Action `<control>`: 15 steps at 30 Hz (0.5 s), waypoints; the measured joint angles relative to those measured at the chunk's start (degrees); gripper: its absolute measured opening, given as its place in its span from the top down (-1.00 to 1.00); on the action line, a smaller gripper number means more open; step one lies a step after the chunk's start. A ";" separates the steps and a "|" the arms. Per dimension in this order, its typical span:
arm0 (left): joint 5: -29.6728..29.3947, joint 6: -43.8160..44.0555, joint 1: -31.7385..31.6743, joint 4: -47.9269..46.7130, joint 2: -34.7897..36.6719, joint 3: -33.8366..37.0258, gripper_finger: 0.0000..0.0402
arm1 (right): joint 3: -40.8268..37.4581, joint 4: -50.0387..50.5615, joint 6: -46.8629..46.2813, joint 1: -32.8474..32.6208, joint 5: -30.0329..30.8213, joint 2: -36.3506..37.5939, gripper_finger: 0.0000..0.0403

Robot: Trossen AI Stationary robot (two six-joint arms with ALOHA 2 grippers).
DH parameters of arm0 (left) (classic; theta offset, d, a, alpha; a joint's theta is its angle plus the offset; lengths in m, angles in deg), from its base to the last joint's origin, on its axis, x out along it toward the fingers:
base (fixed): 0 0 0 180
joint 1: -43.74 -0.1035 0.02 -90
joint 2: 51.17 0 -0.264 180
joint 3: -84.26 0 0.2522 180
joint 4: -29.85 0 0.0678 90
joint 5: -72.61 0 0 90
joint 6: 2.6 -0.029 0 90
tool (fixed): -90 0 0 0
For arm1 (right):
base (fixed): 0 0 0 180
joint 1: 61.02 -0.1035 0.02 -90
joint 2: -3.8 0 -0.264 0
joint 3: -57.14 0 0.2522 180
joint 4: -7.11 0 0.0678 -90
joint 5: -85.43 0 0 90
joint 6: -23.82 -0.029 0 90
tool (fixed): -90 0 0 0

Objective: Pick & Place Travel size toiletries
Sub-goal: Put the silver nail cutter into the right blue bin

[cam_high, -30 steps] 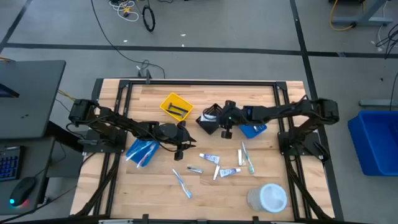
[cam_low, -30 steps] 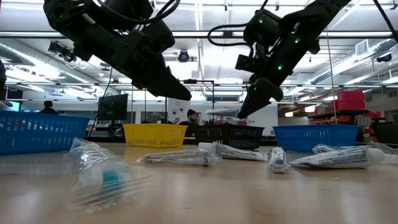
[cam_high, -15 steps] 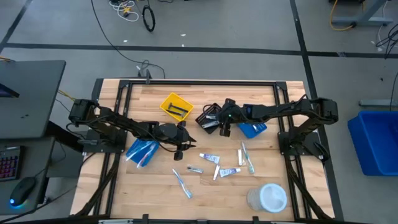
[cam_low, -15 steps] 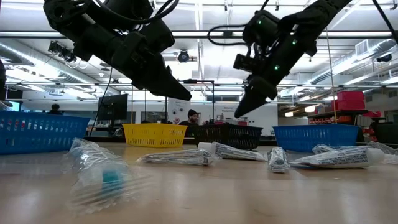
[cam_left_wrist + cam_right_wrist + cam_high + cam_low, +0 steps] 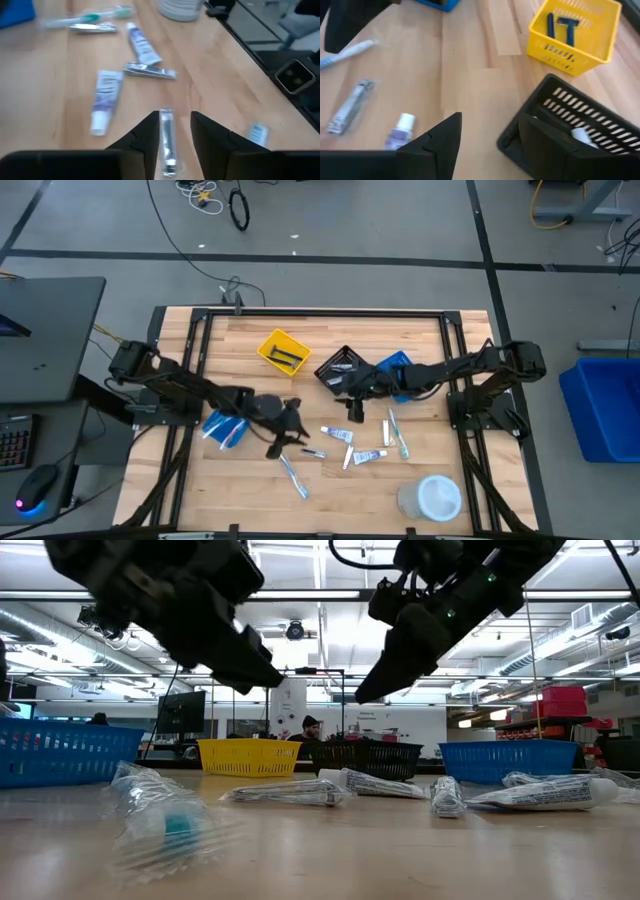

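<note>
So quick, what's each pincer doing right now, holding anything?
Left pincer: open, empty, poised above a foil-wrapped packet on the table.
Right pincer: open, empty, beside the black bin.

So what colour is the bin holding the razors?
Yellow bin, clearest in the right wrist view.

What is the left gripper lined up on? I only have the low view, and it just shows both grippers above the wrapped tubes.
Observer: The left gripper is open, its fingers framing a slim silver foil-wrapped packet lying on the wooden table.
Operator: And the right one?
Observer: The right gripper is open and holding nothing, close to the black slatted basket.
Operator: Is anything in the bins?
Observer: The yellow plastic bin holds two dark blue razors.
</note>
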 joint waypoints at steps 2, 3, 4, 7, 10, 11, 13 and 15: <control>-2.59 -0.29 2.42 0.54 -0.91 -0.07 0.33 | 0.00 0.00 -1.15 -0.64 0.00 0.00 0.00; -4.19 -0.44 3.47 -0.06 -1.09 -0.03 0.29 | 0.00 0.00 -1.56 -0.90 0.00 0.00 0.01; -5.55 -0.62 4.36 -0.15 -1.46 0.03 0.25 | 0.00 -0.04 -1.79 -1.15 0.00 0.00 0.02; -7.62 -0.44 5.87 0.69 -3.85 -0.23 0.10 | 0.00 -0.69 -2.15 -1.72 0.01 0.00 0.03; -7.98 1.03 6.55 4.11 -7.71 -0.27 -0.02 | 0.02 -1.27 -4.66 -2.15 0.09 0.00 0.05; -8.05 1.29 6.77 5.13 -8.91 -0.31 -0.05 | 0.02 -1.33 -5.75 -2.28 0.09 0.00 0.05; -8.28 1.58 6.86 7.07 -12.26 -1.08 -0.09 | 0.02 -1.29 -7.57 -2.59 0.11 0.00 0.06; -8.97 1.45 6.88 5.58 -14.73 -1.78 -0.11 | 0.02 -1.21 -8.68 -2.99 0.11 0.00 0.07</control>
